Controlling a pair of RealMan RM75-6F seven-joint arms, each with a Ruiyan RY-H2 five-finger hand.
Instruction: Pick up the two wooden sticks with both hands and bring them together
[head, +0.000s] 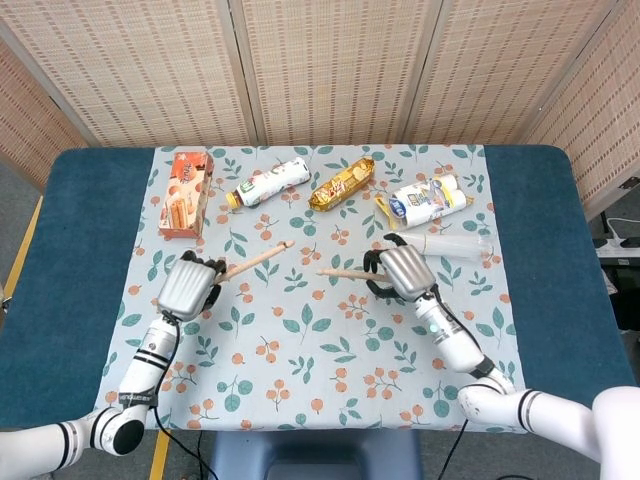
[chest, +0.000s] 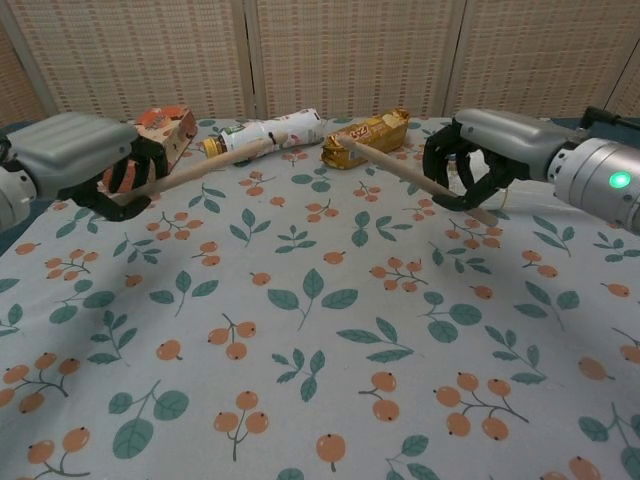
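Note:
Two pale wooden sticks hang above the leaf-print cloth, apart from each other. My left hand (head: 187, 286) (chest: 80, 160) grips one wooden stick (head: 253, 262) (chest: 205, 167) by its near end; its tip points up and right. My right hand (head: 403, 271) (chest: 490, 155) grips the other wooden stick (head: 345, 272) (chest: 395, 168), which points left, nearly level. A gap lies between the two stick tips in the head view.
Along the far side of the cloth (head: 320, 330) lie an orange snack box (head: 184, 193), a bottle (head: 266, 181), a gold packet (head: 342, 182), a white and blue packet (head: 428, 199) and a clear bottle (head: 447, 243). The blue table (head: 70, 260) shows at both sides.

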